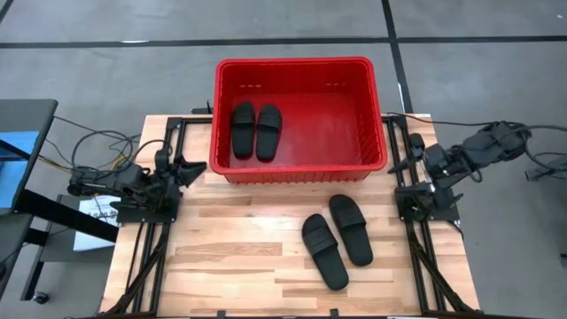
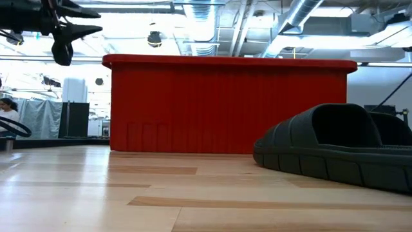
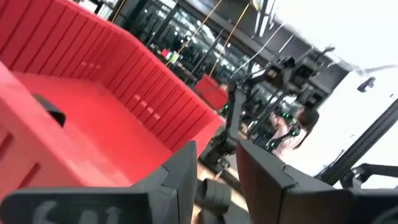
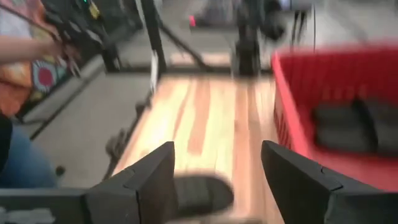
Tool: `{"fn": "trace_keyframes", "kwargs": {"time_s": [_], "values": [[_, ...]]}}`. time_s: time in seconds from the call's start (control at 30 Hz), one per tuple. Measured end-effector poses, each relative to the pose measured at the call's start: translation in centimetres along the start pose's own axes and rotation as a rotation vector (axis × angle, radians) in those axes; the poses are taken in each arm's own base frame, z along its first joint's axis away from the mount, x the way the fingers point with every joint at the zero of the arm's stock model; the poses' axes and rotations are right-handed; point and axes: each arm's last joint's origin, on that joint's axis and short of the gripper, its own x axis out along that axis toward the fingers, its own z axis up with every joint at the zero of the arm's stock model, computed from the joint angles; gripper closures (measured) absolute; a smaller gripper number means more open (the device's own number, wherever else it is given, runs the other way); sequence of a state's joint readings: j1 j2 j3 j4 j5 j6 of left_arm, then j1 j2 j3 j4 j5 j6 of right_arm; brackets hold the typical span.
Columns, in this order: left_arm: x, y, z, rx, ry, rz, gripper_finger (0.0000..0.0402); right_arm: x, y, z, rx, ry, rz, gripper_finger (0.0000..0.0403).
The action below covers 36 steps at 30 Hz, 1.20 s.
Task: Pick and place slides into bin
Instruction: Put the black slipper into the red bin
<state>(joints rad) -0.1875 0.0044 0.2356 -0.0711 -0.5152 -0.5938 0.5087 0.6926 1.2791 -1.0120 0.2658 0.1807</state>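
Observation:
The red bin [image 1: 301,64] stands at the table's far middle, with two black slides [image 1: 243,129] [image 1: 268,131] lying side by side on its floor at the left. Two more slides [image 1: 324,251] [image 1: 352,229] lie soles down on the wood, right of centre and near the front; one fills the right of the low view [image 2: 341,145]. My left gripper [image 1: 191,169] is mostly shut and empty by the bin's near left corner, above the table [image 2: 96,20]. My right gripper [image 1: 414,152] is partly open and empty beside the bin's right wall.
Black frame rails run along both sides of the table [image 1: 146,257] [image 1: 434,257]. Bare wood lies left of the two loose slides [image 1: 230,248]. A person's arm shows beyond the table in the right wrist view [image 4: 25,50].

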Motion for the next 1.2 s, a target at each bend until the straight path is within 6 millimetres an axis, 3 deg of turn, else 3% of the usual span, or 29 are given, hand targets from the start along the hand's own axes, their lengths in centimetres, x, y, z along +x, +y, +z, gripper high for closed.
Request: {"fn": "trace_keyframes", "kwargs": {"time_s": [0.33, 0.6, 0.8, 1.03, 1.2], "values": [[0.0, -0.2, 0.3, -0.011, -0.03, -0.017, 0.0299, 2.4, 1.2, -1.1, 0.165, 0.403, 0.015, 0.017], [0.0, -0.4, 0.6, -0.009, -0.055, -0.033, 0.0299, 4.0, 2.7, -1.2, 0.275, 0.484, 0.005, 0.017], [0.0, -0.4, 0.6, -0.001, -0.052, -0.033, 0.0299, 5.4, 3.9, -2.5, 0.33, 0.563, -0.027, 0.017], [0.0, -0.4, 0.5, -0.001, -0.047, -0.042, 0.0299, 8.2, 6.7, -1.3, 0.339, 0.336, -0.071, 0.017], [0.0, -0.4, 0.5, -0.008, -0.037, -0.056, 0.0299, 11.7, 8.5, -1.6, 0.313, 0.336, -0.145, 0.017]]}}
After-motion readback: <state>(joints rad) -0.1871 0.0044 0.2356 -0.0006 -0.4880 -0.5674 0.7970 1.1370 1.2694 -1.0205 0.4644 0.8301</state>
